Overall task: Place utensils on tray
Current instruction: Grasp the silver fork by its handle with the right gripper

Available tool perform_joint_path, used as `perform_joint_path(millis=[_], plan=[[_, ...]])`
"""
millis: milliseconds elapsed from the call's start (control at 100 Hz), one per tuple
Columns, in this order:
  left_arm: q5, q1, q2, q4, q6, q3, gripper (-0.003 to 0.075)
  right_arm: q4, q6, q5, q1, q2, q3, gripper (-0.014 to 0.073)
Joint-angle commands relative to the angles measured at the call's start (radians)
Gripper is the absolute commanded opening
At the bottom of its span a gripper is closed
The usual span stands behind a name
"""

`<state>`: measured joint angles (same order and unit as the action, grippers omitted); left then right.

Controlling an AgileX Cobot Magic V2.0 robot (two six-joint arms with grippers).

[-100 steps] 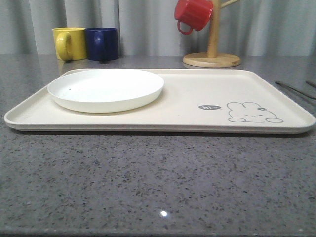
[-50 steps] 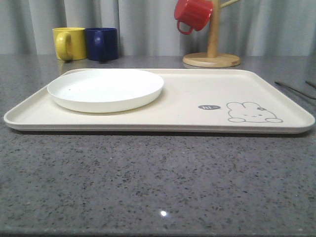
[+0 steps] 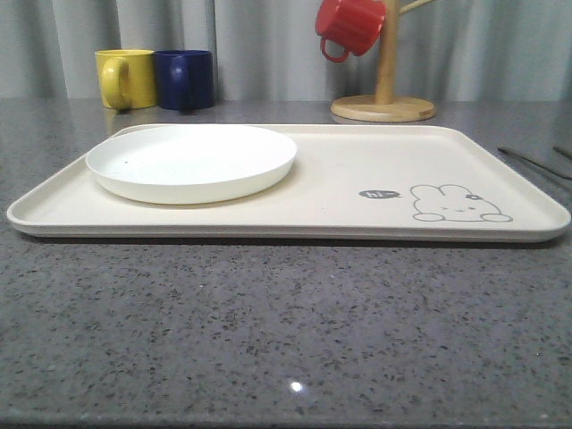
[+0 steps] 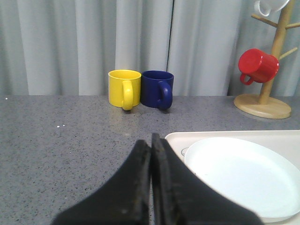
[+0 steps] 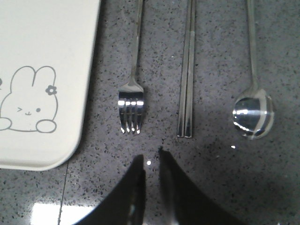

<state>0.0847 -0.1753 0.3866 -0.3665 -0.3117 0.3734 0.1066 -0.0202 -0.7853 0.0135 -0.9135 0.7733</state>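
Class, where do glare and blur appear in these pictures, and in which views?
Right wrist view: bright highlights on the fork tines and spoon bowl. Front view: one small light glint on the countertop. Left wrist view: the near hand looks soft and blurred.

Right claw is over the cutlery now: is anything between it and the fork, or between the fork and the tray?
Nothing visible. The right claw hovers just off the tines of the fork with bare counter between. The fork lies beside the tray on its rabbit-corner side, with the chopsticks and spoon on its far side.
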Motion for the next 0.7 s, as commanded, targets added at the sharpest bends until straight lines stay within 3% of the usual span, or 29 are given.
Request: perform_joint_path(millis=[0,100,330,690], plan=[[-0.064,-0.004,0.004,-0.002,0.01,0.027,-0.0018,0.01,-0.006,0.047,0.005,0.005,0.036,0.0308],[-0.064,-0.004,0.004,-0.002,0.01,0.027,-0.0018,0.02,-0.006,0.048,0.005,0.005,0.036,0.0428],[-0.064,-0.004,0.004,-0.002,0.01,0.027,-0.0018,0.053,-0.007,0.082,0.004,-0.03,0.066,0.0413],[-0.064,-0.004,0.004,-0.002,0.01,0.027,-0.0018,0.046,-0.036,0.191,-0.046,-0.259,0.196,0.0413]])
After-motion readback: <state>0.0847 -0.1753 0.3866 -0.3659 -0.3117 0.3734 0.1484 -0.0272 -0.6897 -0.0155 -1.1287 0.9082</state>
